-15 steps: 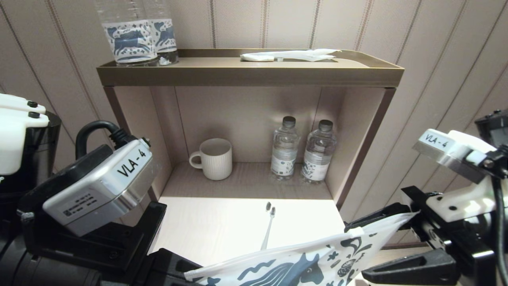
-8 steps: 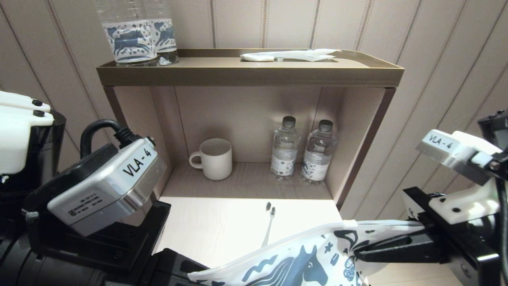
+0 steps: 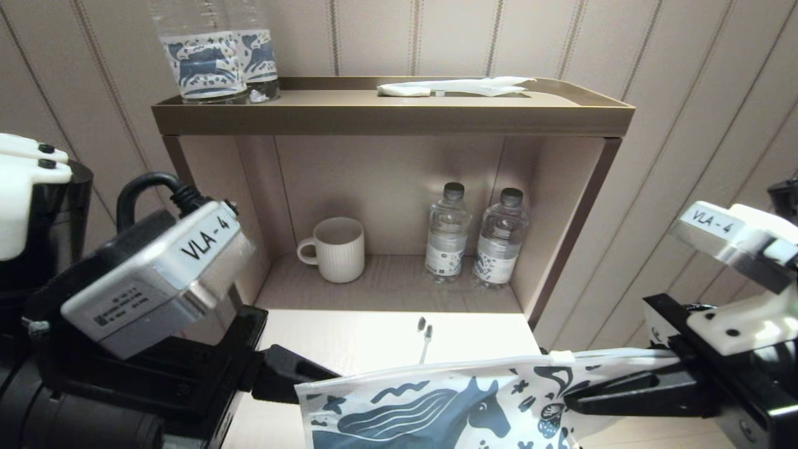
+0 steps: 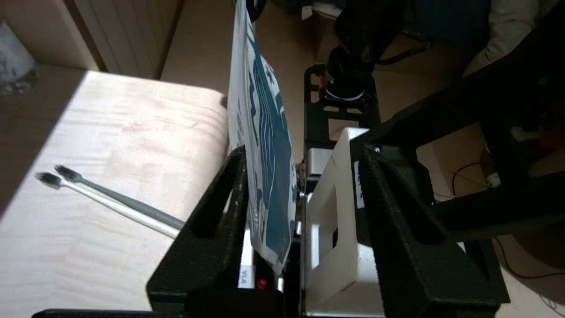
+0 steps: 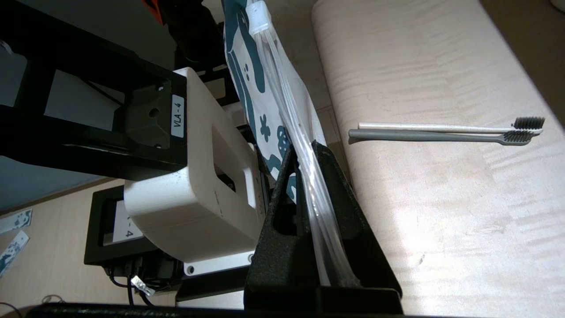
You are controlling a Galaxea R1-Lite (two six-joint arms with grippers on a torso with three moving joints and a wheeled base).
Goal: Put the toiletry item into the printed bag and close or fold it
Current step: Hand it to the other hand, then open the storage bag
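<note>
The printed bag, white with a dark blue horse, hangs level just in front of the table edge. My right gripper is shut on its clear zip end. My left gripper stands open around the bag's other end; the bag leans against one finger. The toiletry item, a pale toothbrush, lies on the table behind the bag. It shows beside a grey toothbrush in the right wrist view and also in the left wrist view.
Behind the pale wood table is a shelf niche with a white mug and two small water bottles. On the shelf top stand two bottles with blue horse labels and lies a white wrapped packet.
My right gripper has shut on the bag's zip end, then my left gripper opened. The bag has swung from tilted to level.
</note>
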